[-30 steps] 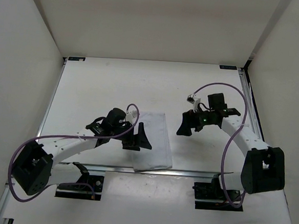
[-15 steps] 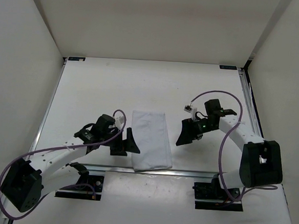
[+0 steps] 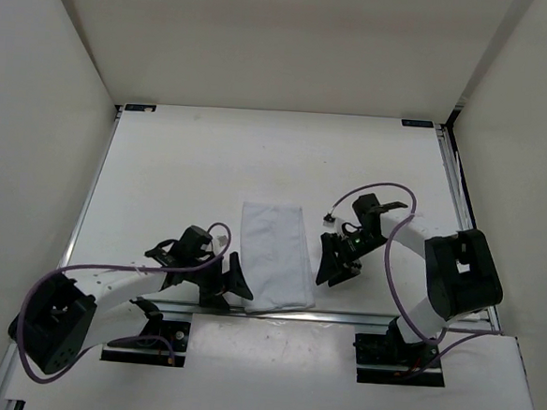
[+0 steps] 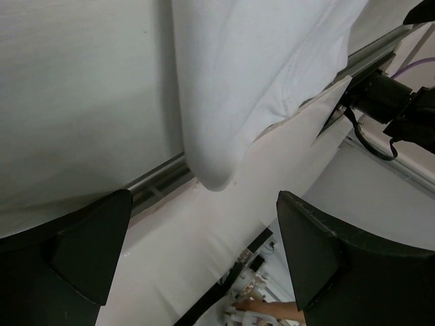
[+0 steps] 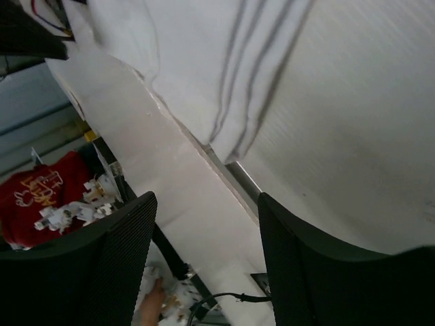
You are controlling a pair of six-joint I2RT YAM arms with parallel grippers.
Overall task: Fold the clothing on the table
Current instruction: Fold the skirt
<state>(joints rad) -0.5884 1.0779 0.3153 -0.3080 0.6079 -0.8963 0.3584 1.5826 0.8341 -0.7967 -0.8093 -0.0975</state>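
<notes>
Top external: thin white cloth lies folded narrow on the white desk, flanked by wide, empty left hand and right hand; next, probably grasping near corners.

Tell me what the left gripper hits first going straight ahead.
Probably the clothing: its near corner, hanging over the table edge, sits straight ahead of the open left gripper.
</notes>
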